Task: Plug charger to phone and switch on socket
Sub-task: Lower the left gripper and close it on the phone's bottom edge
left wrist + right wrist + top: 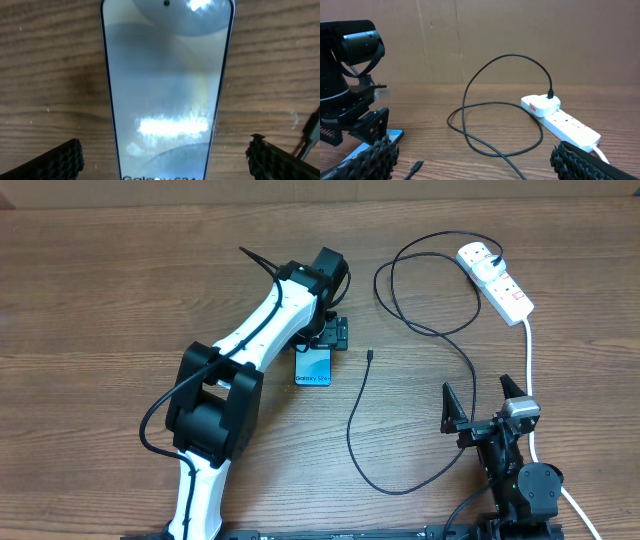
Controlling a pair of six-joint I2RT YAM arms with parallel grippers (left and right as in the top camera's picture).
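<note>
Straddling the phone with jaws released, the left pincer looks set to steady it. The charger tip lies loose on the tabletop near, to its right; the right pincer, also released and well apart, must fetch it next.

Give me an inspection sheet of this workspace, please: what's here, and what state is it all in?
Surface: wooden table.
Job's things: phone flat, screen up; charger plugged into socket, its tip loose on the table beside the phone; switch state unclear.
Clutter: nothing seen.
Grippers: left gripper open, fingers either side of the phone; right gripper open, holding nothing.
Cables: charger looped across the table; white cord runs past the right arm.
Surroundings: brown board wall.
</note>
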